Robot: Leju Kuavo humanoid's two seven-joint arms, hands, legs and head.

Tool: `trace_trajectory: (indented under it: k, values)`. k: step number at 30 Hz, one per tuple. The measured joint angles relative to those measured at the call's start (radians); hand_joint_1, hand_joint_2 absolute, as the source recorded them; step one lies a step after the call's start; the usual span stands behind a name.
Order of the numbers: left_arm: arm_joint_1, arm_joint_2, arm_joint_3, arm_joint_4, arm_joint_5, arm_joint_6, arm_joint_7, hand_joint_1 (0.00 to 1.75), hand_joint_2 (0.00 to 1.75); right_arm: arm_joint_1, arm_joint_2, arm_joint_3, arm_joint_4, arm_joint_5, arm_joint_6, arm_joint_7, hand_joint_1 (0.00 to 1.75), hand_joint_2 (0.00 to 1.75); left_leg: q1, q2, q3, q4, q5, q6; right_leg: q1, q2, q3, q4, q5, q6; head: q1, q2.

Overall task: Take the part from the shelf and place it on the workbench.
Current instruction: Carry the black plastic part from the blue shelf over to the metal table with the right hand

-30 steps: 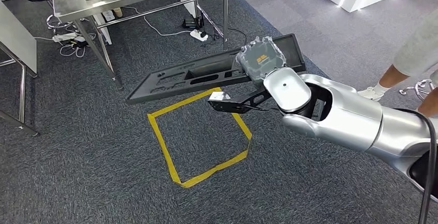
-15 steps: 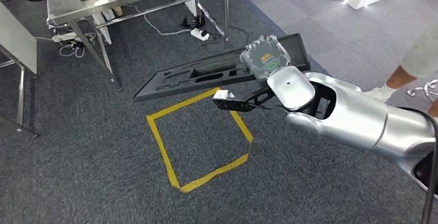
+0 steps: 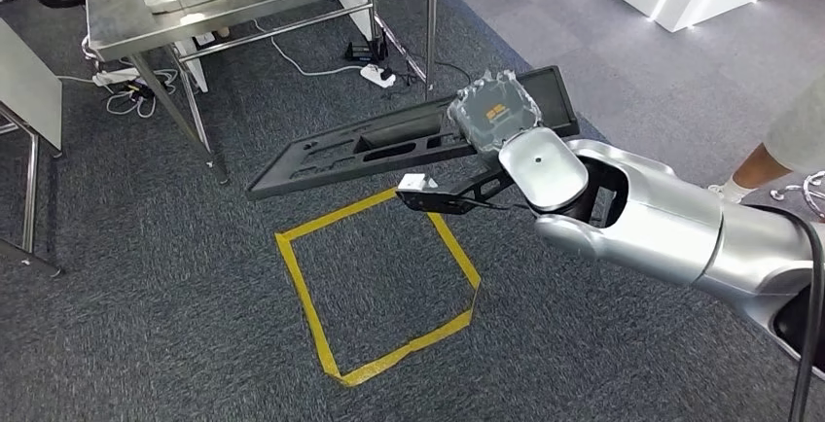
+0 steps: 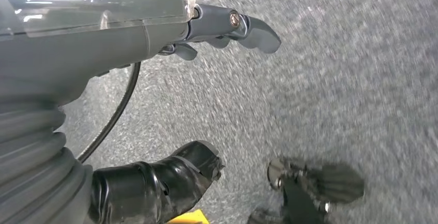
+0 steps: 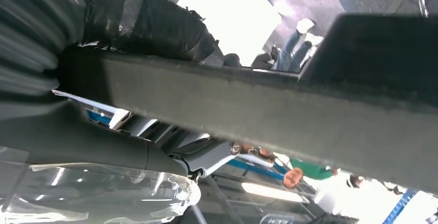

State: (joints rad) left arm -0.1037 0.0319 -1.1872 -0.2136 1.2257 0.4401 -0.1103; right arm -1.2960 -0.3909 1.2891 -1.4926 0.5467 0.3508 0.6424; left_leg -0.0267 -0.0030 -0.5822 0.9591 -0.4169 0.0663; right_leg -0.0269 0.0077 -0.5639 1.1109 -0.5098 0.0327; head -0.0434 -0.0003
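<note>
Part (image 3: 389, 145) is off the shelf and up in the air over the carpet (image 3: 146, 325), a long flat black tray-like piece with cutouts, tilted a bit, its far end reaching toward the steel counter (image 3: 126, 4) but well apart from it. The right hand (image 3: 496, 116) has it by the near end, grasping the edge; in the right wrist view the thick black thumb (image 5: 170, 25) sits on one face of the part's edge and the grey fingers (image 5: 201, 157) lie along the other, so the part is clamped between them. Can't really make out how tight the grip is past that.

The left hand (image 4: 155, 33) hangs down over the carpet, and in its wrist view the fingers (image 4: 248, 28) are stretched out and apart from the thumb (image 4: 165, 182) with nothing between them, so it's loose and holding nothing.

Below the part there's a square of yellow tape (image 3: 379, 286) on the carpet. Cables and a power strip (image 3: 375, 74) lie under the counter. A person's leg and shoe (image 3: 754, 174) show at the right side.
</note>
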Motion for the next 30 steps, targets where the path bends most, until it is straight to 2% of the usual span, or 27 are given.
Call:
trace_trajectory:
  k: [2, 3, 4, 5, 6, 7, 8, 9, 10, 13, 14, 16, 18, 19, 20, 21, 23, 24, 25, 28, 30]
  values:
    - [0.000, 0.001, 0.000, 0.000, 0.002, -0.001, 0.001, 0.00, 1.75, 0.001, 0.000, 0.000, 0.000, 0.000, 0.000, 0.000, 1.75, 1.75, 0.000, 0.000, 0.020, -0.002, -0.016, 0.006, 0.001, -0.001, -0.079, 0.110, -0.040, 0.000, 0.003, 0.000]
    - [-0.001, 0.001, 0.000, 0.000, 0.003, -0.001, 0.002, 0.00, 1.75, 0.002, -0.001, 0.000, 0.000, -0.001, 0.000, 0.000, 1.75, 1.75, 0.000, -0.002, 0.030, -0.001, -0.026, 0.007, 0.001, -0.001, -0.117, 0.148, -0.063, 0.002, 0.004, 0.000]
    - [-0.002, 0.001, 0.000, 0.000, 0.004, -0.002, 0.002, 0.00, 1.75, 0.004, -0.001, 0.000, 0.000, -0.001, 0.000, 0.000, 1.75, 1.75, 0.001, -0.005, 0.040, 0.001, -0.037, 0.006, 0.001, -0.001, -0.143, 0.160, -0.075, 0.005, 0.004, 0.000]
    - [-0.001, 0.001, 0.000, 0.000, 0.004, -0.004, 0.004, 0.00, 1.75, 0.006, -0.001, 0.000, 0.000, -0.001, 0.001, 0.000, 1.75, 1.75, 0.002, -0.008, 0.053, 0.006, -0.049, 0.004, 0.000, -0.001, -0.155, 0.143, -0.067, 0.009, 0.004, 0.000]
    - [0.000, 0.000, 0.000, 0.000, 0.005, -0.005, 0.005, 0.00, 1.75, 0.007, -0.001, 0.000, 0.000, -0.002, 0.001, 0.000, 1.75, 1.75, 0.004, -0.010, 0.066, 0.012, -0.064, 0.001, -0.001, -0.002, -0.152, 0.098, -0.034, 0.012, 0.004, 0.000]
    - [0.002, -0.001, 0.000, 0.000, 0.005, -0.006, 0.007, 0.00, 1.75, 0.007, -0.001, 0.000, 0.000, -0.002, 0.001, 0.000, 1.75, 1.75, 0.005, -0.012, 0.076, 0.020, -0.081, -0.004, -0.003, -0.004, -0.142, 0.037, 0.022, 0.015, 0.004, 0.000]
    - [0.002, -0.001, 0.000, 0.000, 0.006, -0.006, 0.009, 0.00, 1.75, 0.008, -0.001, 0.001, 0.000, -0.002, 0.000, 0.000, 1.75, 1.75, 0.006, -0.014, 0.085, 0.031, -0.098, -0.011, -0.003, -0.005, -0.134, -0.014, 0.068, 0.015, 0.004, 0.000]
    - [0.002, -0.002, 0.000, 0.000, 0.006, -0.006, 0.010, 0.00, 1.75, 0.008, -0.001, 0.001, 0.000, -0.002, 0.000, 0.000, 1.75, 1.75, 0.007, -0.014, 0.085, 0.041, -0.111, -0.017, -0.002, -0.007, -0.128, -0.047, 0.101, 0.010, 0.004, 0.000]
    - [0.001, -0.002, 0.000, 0.000, 0.006, -0.005, 0.012, 0.00, 1.75, 0.008, -0.001, 0.001, 0.000, -0.003, 0.000, 0.000, 1.75, 1.75, 0.007, -0.015, 0.082, 0.049, -0.121, -0.023, 0.001, -0.007, -0.129, -0.060, 0.119, 0.003, 0.004, 0.000]
    - [-0.002, -0.001, 0.000, 0.000, 0.004, -0.005, 0.016, 0.00, 1.75, 0.009, -0.002, 0.001, -0.002, -0.005, 0.001, 0.000, 1.75, 1.75, 0.008, -0.013, 0.067, 0.079, -0.124, -0.037, 0.004, -0.007, -0.126, -0.059, 0.116, -0.020, 0.002, 0.000]
    - [-0.002, -0.001, 0.000, 0.000, 0.003, -0.005, 0.017, 0.00, 1.75, 0.009, -0.002, 0.001, -0.002, -0.005, 0.002, 0.000, 1.75, 1.75, 0.010, -0.011, 0.051, 0.110, -0.120, -0.043, 0.003, -0.006, -0.118, -0.063, 0.113, -0.025, 0.001, 0.000]
    - [-0.002, -0.002, 0.000, 0.000, 0.000, -0.005, 0.021, 0.00, 1.75, 0.009, -0.003, 0.000, -0.002, -0.005, 0.003, 0.000, 1.75, 1.75, 0.016, -0.007, -0.015, 0.217, -0.133, -0.055, 0.001, -0.005, -0.098, -0.072, 0.104, -0.032, -0.001, 0.000]
    - [-0.004, -0.002, 0.000, 0.000, -0.001, -0.005, 0.025, 0.00, 1.75, 0.010, -0.003, 0.000, -0.003, -0.005, 0.003, 0.000, 1.75, 1.75, 0.021, -0.004, -0.099, 0.325, -0.184, -0.064, 0.001, -0.004, -0.078, -0.078, 0.091, -0.033, -0.002, 0.000]
    - [-0.004, -0.002, 0.000, 0.000, -0.002, -0.004, 0.027, 0.00, 1.75, 0.012, -0.002, 0.000, -0.004, -0.005, 0.004, 0.000, 1.75, 1.75, 0.023, -0.004, -0.127, 0.347, -0.204, -0.066, 0.001, -0.004, -0.067, -0.079, 0.083, -0.032, -0.002, 0.000]
    - [-0.003, -0.002, 0.000, 0.000, -0.002, -0.004, 0.028, 0.00, 1.75, 0.013, -0.002, 0.000, -0.004, -0.005, 0.005, 0.000, 1.75, 1.75, 0.024, -0.004, -0.141, 0.338, -0.206, -0.065, 0.002, -0.004, -0.055, -0.079, 0.075, -0.031, -0.002, 0.000]
    - [-0.001, -0.002, 0.000, 0.000, -0.002, -0.004, 0.029, 0.00, 1.75, 0.015, -0.002, 0.000, -0.004, -0.005, 0.006, 0.000, 1.75, 1.75, 0.024, -0.003, -0.137, 0.297, -0.180, -0.060, 0.003, -0.004, -0.042, -0.079, 0.066, -0.030, -0.002, 0.000]
    - [0.002, -0.001, 0.000, 0.000, -0.002, -0.003, 0.030, 0.00, 1.75, 0.015, -0.002, -0.001, -0.004, -0.005, 0.007, 0.000, 1.75, 1.75, 0.018, -0.003, -0.104, 0.162, -0.072, -0.042, 0.005, -0.004, -0.020, -0.080, 0.051, -0.028, -0.001, 0.000]
    - [0.001, 0.000, 0.000, 0.000, -0.002, -0.002, 0.030, 0.00, 1.75, 0.015, -0.002, -0.001, -0.005, -0.005, 0.007, 0.000, 1.75, 1.75, 0.013, -0.003, -0.088, 0.106, -0.031, -0.033, 0.005, -0.002, -0.013, -0.081, 0.046, -0.025, -0.002, 0.000]
    - [0.000, 0.001, 0.000, 0.000, -0.002, -0.001, 0.029, 0.00, 1.75, 0.014, -0.002, -0.001, -0.005, -0.005, 0.007, 0.000, 1.75, 1.75, 0.007, -0.002, -0.077, 0.072, -0.005, -0.026, 0.005, -0.001, -0.010, -0.082, 0.042, -0.021, -0.001, 0.000]
    - [-0.002, 0.002, 0.000, 0.000, -0.002, 0.002, 0.027, 0.00, 1.75, 0.016, -0.003, -0.002, -0.007, -0.005, 0.006, 0.000, 1.75, 1.75, 0.002, -0.002, -0.060, 0.047, 0.008, -0.021, 0.001, 0.003, -0.006, -0.086, 0.032, -0.004, -0.001, 0.000]
    - [-0.002, 0.002, 0.000, 0.000, -0.002, 0.003, 0.027, 0.00, 1.75, 0.016, -0.004, -0.003, -0.008, -0.005, 0.006, 0.000, 1.75, 1.75, 0.006, 0.001, -0.042, 0.028, 0.012, -0.016, 0.003, 0.001, -0.022, -0.047, 0.007, 0.000, 0.001, 0.000]
